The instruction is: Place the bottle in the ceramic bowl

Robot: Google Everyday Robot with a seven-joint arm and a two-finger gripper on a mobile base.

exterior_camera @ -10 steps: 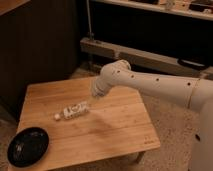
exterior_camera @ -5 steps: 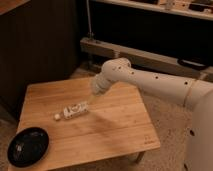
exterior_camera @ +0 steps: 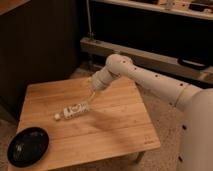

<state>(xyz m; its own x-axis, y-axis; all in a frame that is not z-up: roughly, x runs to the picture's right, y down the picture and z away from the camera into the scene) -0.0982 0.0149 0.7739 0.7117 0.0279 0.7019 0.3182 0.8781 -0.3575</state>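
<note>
Camera view showed you the black ceramic bowl (exterior_camera: 28, 146) at the front left corner of the wooden table (exterior_camera: 115, 130). The bottle (exterior_camera: 74, 110) lay on its side near the middle of the table, well apart from the bowl, with its white cap pointing left. Your gripper (exterior_camera: 92, 98) hung down right at the bottle's right end, at the tip of the white arm (exterior_camera: 150, 82), open and not holding the bottle, but you could not tell how wide it was.
</note>
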